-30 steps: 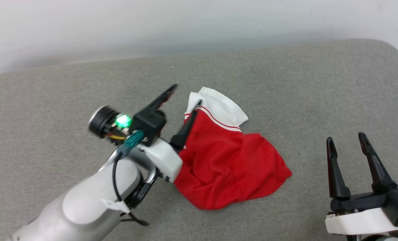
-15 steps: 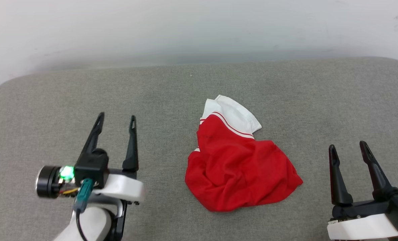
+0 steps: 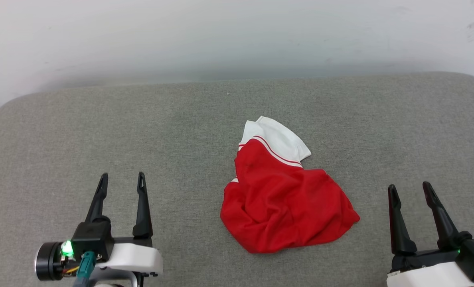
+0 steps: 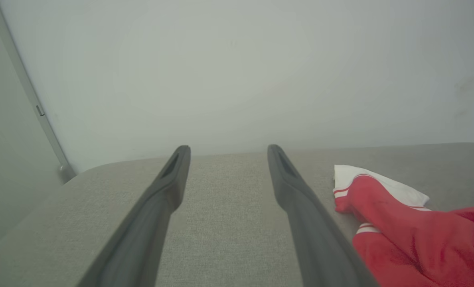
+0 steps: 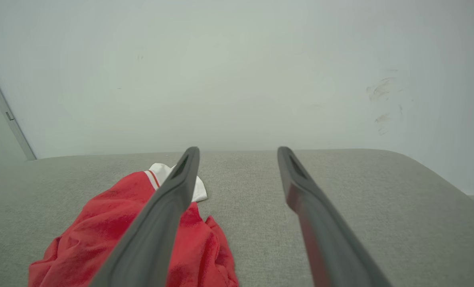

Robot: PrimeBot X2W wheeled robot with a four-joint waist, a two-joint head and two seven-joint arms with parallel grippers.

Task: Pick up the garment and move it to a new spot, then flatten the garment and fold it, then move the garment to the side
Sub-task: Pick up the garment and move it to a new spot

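- The garment (image 3: 285,203) lies crumpled between the two tools, touching neither, its white sleeve on the far side.
- The left tool (image 3: 121,179) stands spread apart, holding nothing.
- The right tool (image 3: 408,188) likewise.
- A grey fabric tabletop (image 3: 141,119) lies beneath.

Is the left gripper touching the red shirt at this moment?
Apart. In the head view the left gripper stands well to the left of the shirt, with a wide strip of bare grey cushion between them.
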